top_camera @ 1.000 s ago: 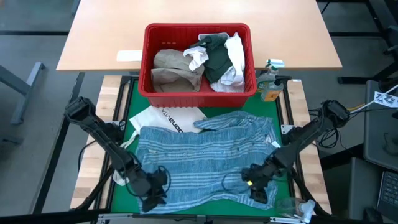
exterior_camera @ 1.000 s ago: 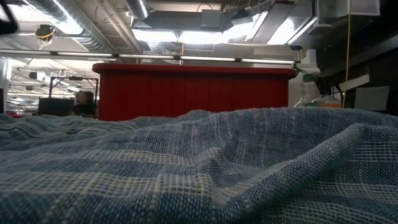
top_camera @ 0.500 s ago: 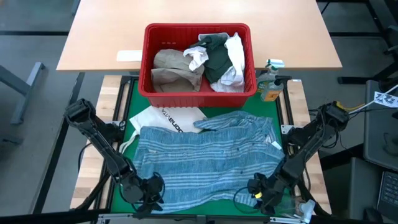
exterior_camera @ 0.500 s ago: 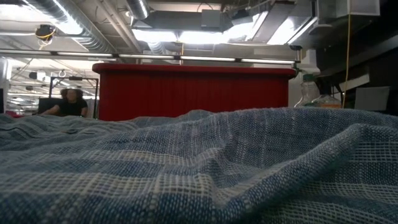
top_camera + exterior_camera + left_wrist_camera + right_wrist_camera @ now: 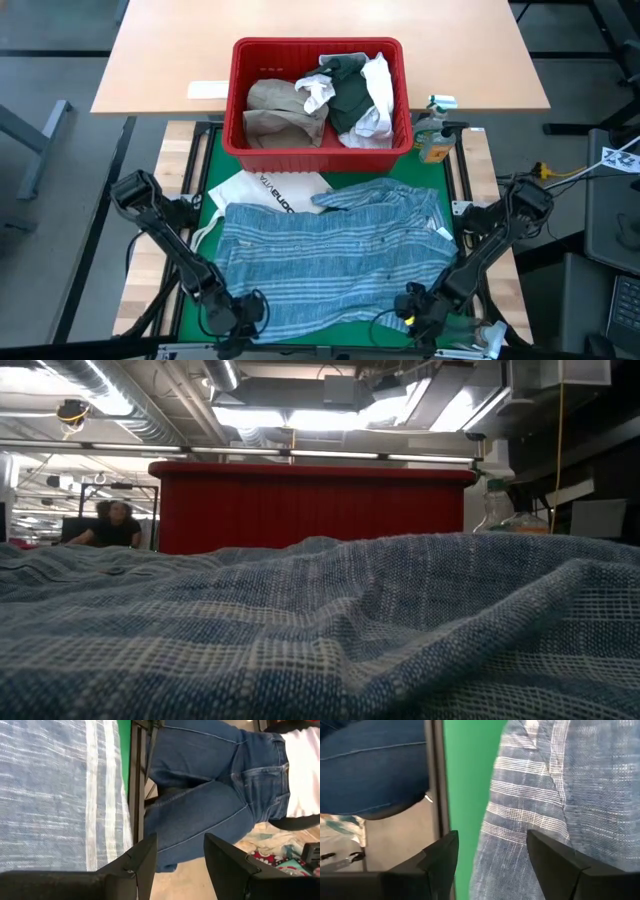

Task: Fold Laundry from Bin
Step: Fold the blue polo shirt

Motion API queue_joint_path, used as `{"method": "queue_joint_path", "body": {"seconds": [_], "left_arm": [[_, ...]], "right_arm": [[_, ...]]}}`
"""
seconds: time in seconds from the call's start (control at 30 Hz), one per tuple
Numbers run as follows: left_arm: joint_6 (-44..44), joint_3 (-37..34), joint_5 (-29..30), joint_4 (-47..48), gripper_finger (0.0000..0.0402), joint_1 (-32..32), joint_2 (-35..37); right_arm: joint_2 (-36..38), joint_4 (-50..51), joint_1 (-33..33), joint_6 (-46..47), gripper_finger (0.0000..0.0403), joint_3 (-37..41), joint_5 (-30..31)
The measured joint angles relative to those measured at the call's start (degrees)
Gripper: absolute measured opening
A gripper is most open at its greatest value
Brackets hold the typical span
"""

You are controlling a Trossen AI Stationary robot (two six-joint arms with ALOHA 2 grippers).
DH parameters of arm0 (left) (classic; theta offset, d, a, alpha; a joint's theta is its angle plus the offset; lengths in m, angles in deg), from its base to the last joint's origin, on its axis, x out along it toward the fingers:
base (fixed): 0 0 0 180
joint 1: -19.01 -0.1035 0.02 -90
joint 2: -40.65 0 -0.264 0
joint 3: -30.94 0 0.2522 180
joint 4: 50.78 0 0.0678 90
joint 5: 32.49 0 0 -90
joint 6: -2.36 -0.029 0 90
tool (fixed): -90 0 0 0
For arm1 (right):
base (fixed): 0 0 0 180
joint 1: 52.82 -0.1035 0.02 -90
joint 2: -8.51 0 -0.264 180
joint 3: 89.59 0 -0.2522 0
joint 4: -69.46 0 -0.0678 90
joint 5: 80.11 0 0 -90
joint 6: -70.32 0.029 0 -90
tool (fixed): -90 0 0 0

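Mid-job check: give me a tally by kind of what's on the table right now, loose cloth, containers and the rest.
Spread garments: 1, the blue-striped cloth
Garments visible in the bin: at least 3, tan shirt, dark green-grey top, white shirt
Bins: 1, the red bin
Tote bags: 1, white tote bag
Bottles: 2, bottles
Total: at least 8

Blue-striped cloth [image 5: 330,255] spread over most of green mat [image 5: 212,170], near edge to bin [image 5: 320,95]. Bin blocks far side; bottles [image 5: 433,140] just beside its R corner. White tote bag [image 5: 265,190] betw. bin and cloth, L side. Bare mat strips along L and R edges. Beyond near edge: person's legs in jeans [image 5: 205,795], close to table.
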Motion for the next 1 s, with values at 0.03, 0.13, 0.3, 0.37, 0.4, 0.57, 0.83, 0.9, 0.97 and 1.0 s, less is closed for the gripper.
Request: {"method": "queue_joint_path", "body": {"seconds": [0.03, 0.13, 0.3, 0.37, 0.4, 0.57, 0.83, 0.9, 0.97, 1.0], "left_arm": [[-0.02, 0.00, 0.06, 0.15, 0.0156, 0.24, 0.00], [-0.35, 0.00, 0.60, 0.34, 0.0156, 1.12, -0.01], [-0.45, 0.03, 2.23, 1.09, 0.0156, 2.29, -0.90], [-0.50, 0.02, 2.25, 2.37, 0.0156, 2.67, -1.45], [-0.48, 0.02, 2.25, 2.54, 0.0156, 2.76, -1.92], [-0.50, 0.02, 2.48, 4.10, 0.0156, 2.80, -5.13], [-0.23, 0.33, 1.05, 2.97, 0.0156, 2.75, -9.64], [-0.50, 0.28, 0.74, 3.23, 0.0156, 2.73, -9.81], [-0.55, 0.28, 0.70, 3.71, 0.0156, 2.73, -9.86], [-0.55, 0.31, 0.68, 3.94, 0.0156, 2.67, -9.86]], "right_arm": [[-0.68, 0.00, 0.00, 0.00, 0.0237, 0.00, -0.09], [-2.49, -0.30, 0.00, -0.02, 0.0237, -0.08, -0.10], [-4.00, -0.68, 0.04, -0.02, 0.0237, -0.26, -0.26], [-4.02, -0.63, 0.04, -0.04, 0.0237, -0.24, -0.13], [-4.04, -0.67, 0.04, -0.04, 0.0237, -0.22, 0.01], [-4.11, -0.59, 0.04, -0.44, 0.0237, -0.18, 0.38], [-4.19, -0.41, 0.03, -0.46, 0.0237, -0.11, 0.73], [-4.21, -0.35, 0.04, -0.51, 0.0237, -0.11, 0.84], [-4.24, -0.25, 0.02, -0.66, 0.0237, -0.09, 1.21], [-4.24, -0.22, 0.00, -0.77, 0.0237, -0.09, 1.56]]}}
